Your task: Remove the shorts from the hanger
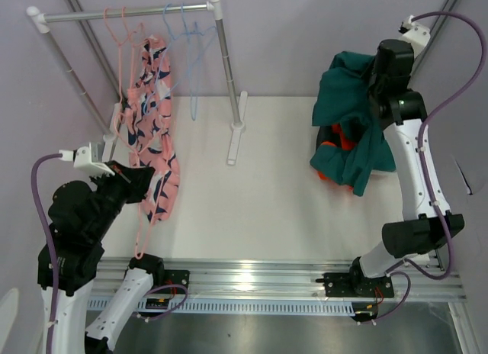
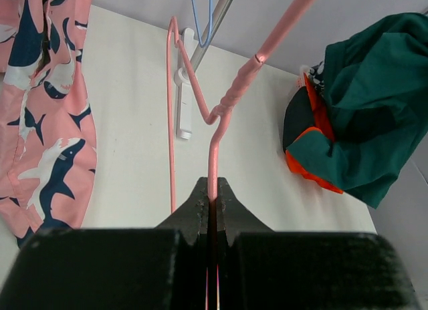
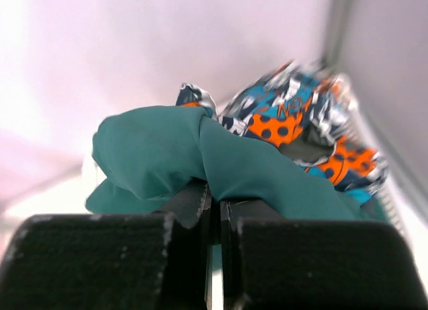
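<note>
Pink shark-print shorts (image 1: 156,133) hang from the rack rail (image 1: 130,13); they also fill the left edge of the left wrist view (image 2: 47,116). My left gripper (image 2: 214,193) is shut on the thin wire of a pink hanger (image 2: 224,109), just left of the shorts' lower half (image 1: 122,175). At the far right, my right gripper (image 3: 214,196) is shut on the teal shorts (image 3: 160,149), which drape off it above a pile (image 1: 351,102). Orange shorts (image 1: 329,148) and navy orange-print shorts (image 3: 294,123) lie in that pile.
The white rack's right post and foot (image 1: 236,129) stand mid-table. Blue hangers (image 1: 187,41) and bare pink hangers (image 1: 114,30) hang on the rail. Grey walls close in behind and at both sides. A metal rail (image 1: 252,281) runs along the near edge.
</note>
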`<state>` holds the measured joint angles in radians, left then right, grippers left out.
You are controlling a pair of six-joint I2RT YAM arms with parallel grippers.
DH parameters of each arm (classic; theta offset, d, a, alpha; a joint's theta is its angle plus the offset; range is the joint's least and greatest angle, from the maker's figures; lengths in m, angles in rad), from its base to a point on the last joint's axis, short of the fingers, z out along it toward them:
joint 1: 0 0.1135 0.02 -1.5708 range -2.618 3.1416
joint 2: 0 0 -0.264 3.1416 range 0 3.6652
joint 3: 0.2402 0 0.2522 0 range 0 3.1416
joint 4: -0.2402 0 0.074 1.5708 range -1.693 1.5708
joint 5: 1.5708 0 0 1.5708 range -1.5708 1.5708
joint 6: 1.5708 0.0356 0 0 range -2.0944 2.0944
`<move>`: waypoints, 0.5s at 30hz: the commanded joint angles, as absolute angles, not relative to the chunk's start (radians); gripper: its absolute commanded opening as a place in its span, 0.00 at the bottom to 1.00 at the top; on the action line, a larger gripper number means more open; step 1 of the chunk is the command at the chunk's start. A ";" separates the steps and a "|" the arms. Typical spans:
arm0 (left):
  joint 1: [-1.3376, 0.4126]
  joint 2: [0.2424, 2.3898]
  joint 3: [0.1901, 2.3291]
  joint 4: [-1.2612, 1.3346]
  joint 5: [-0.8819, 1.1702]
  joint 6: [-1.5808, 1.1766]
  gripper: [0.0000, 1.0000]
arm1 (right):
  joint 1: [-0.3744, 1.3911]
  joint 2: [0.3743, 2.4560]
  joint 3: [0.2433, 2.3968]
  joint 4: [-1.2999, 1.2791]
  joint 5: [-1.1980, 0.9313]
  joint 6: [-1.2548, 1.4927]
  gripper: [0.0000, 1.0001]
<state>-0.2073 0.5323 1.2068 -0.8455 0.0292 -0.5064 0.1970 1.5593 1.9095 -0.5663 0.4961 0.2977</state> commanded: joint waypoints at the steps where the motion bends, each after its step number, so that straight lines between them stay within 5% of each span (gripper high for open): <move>1: -0.213 0.567 1.249 -0.790 0.028 -0.508 0.00 | 0.112 1.660 1.945 -0.554 0.489 0.287 0.00; 15: -0.213 0.649 1.310 -0.793 0.009 -0.486 0.00 | -0.043 2.069 1.832 -0.419 0.514 0.414 0.00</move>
<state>-0.2073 0.6231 1.2583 -0.8371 0.0280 -0.5053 -0.0303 2.0754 1.8614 -0.4572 0.4728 0.3767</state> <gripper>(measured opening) 0.028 0.030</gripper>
